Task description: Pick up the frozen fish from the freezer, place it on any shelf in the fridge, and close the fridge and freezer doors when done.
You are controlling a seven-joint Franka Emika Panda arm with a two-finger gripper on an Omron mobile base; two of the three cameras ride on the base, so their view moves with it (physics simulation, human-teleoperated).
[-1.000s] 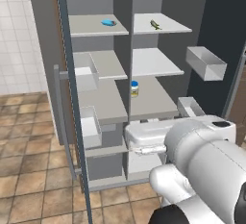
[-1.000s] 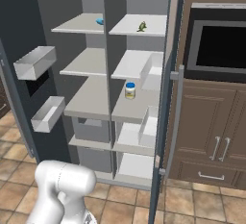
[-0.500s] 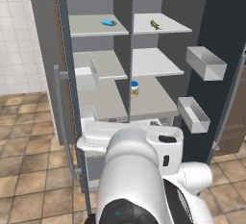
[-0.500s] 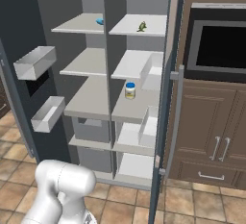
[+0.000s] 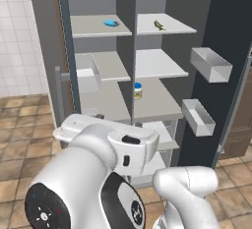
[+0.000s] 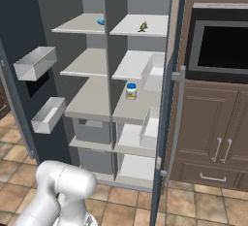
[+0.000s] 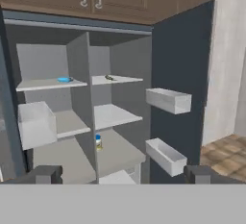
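Kitchen w/ tall slate-grey side-by-side unit (image 6: 22, 16), both doors open. Tiny blue frozen fish (image 6: 143, 26) lies on its top shelf, beside the centre divider. I'd guess light, stiff, slick; pinch mid-body. My gripper (image 7: 124, 174) stands well back, fingers wide apart, empty.

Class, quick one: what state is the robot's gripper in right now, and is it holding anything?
Gripper: open, fingers wide apart, holding nothing; it faces the open fridge-freezer unit from a distance.
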